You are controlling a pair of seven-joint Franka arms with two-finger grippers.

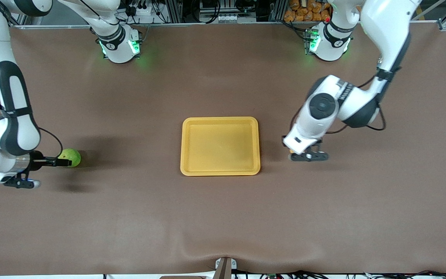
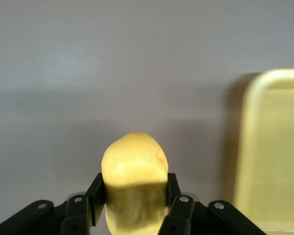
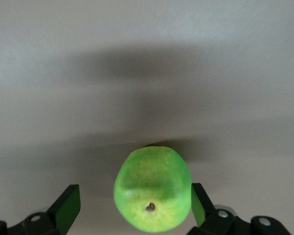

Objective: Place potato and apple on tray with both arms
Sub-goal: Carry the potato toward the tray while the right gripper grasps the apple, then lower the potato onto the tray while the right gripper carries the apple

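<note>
Apple grab is the step in hand, judging by the layout. It sits on the brown table at mid-height of the front view, right out at the frame edge on the right arm's end, well apart from the tray in the middle of the frame. The right gripper has its fingers spread on either side of the fruit, one pad close against the skin and the other with a visible gap, so nothing is squeezed yet.

To do this well, the gripper probably wants centring first so both pads meet the apple together. Closing off-centre could shove a round thing sideways and let it roll. A gentle squeeze across the widest part looks safest, then a straight lift before heading for the tray.

The right arm comes down the frame edge with its forearm bent low and the wrist pointing nearly straight down at the table.

The left arm folds at the elbow, wrist tipped down, just beside the tray on the left arm's end. The left gripper is pinching the potato between both pads, well above the table. It's lifted clear.
</note>
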